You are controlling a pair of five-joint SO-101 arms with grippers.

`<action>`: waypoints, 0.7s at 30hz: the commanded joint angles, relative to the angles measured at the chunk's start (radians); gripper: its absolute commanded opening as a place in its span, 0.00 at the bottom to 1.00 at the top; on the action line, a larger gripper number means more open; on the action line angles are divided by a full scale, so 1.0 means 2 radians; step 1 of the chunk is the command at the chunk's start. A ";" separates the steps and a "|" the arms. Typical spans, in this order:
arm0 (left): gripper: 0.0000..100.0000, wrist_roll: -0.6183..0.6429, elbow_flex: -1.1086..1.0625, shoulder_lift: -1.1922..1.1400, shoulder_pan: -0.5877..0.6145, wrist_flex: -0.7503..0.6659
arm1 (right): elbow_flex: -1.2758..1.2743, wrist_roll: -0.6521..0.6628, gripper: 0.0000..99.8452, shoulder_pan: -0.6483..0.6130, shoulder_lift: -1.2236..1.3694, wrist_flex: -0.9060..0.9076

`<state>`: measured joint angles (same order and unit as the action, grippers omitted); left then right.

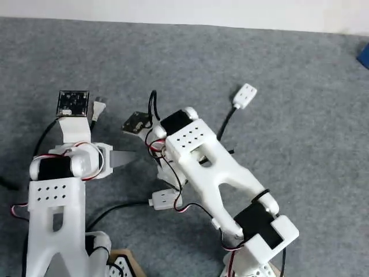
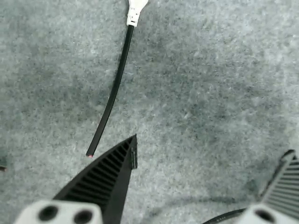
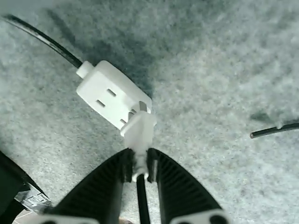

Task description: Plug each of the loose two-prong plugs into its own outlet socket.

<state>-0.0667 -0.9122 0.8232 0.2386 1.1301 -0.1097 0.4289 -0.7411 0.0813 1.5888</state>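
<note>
Near the grey felt desk's [image 1: 311, 144] front middle, the right gripper [image 3: 138, 163] is clenched on a white two-prong plug [image 3: 139, 128] whose prongs meet a white plastic outlet block [image 3: 112, 100]; the next move looks like a straight push home. The left gripper [image 2: 211, 147] hangs released nearby. A second white plug [image 1: 98, 108] and a second white outlet [image 1: 245, 95] lie toward the back edge.

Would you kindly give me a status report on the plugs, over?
Right end effector shut on two-prong plug, prongs at outlet socket. Left end effector open, second plug loose beyond it. Nothing blocking.
</note>
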 commanded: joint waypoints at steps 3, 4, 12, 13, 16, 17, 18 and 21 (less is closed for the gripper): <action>0.44 0.002 0.011 0.004 0.003 -0.011 | 0.017 -0.003 0.01 0.008 -0.003 0.007; 0.44 0.002 0.011 0.004 0.003 -0.012 | 0.017 -0.007 0.01 0.002 -0.004 0.013; 0.44 0.003 0.011 0.003 0.003 -0.012 | 0.026 -0.015 0.01 -0.038 -0.007 0.051; 0.44 0.003 0.011 0.003 0.003 -0.012 | 0.035 -0.021 0.01 -0.036 -0.011 0.051; 0.44 0.003 0.011 0.003 0.001 -0.012 | 0.074 -0.026 0.01 -0.024 -0.022 0.062; 0.44 0.003 0.011 0.003 0.001 -0.012 | 0.092 -0.025 0.01 -0.023 -0.022 0.067; 0.44 0.003 0.011 0.003 0.000 -0.012 | 0.109 -0.025 0.01 -0.022 -0.022 0.075; 0.44 0.003 0.011 0.002 0.000 -0.012 | 0.156 -0.025 0.01 -0.018 -0.017 0.087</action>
<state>-0.0667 -0.9122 0.8232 0.2386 1.1301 0.0959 0.3874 -0.7948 0.0829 1.7131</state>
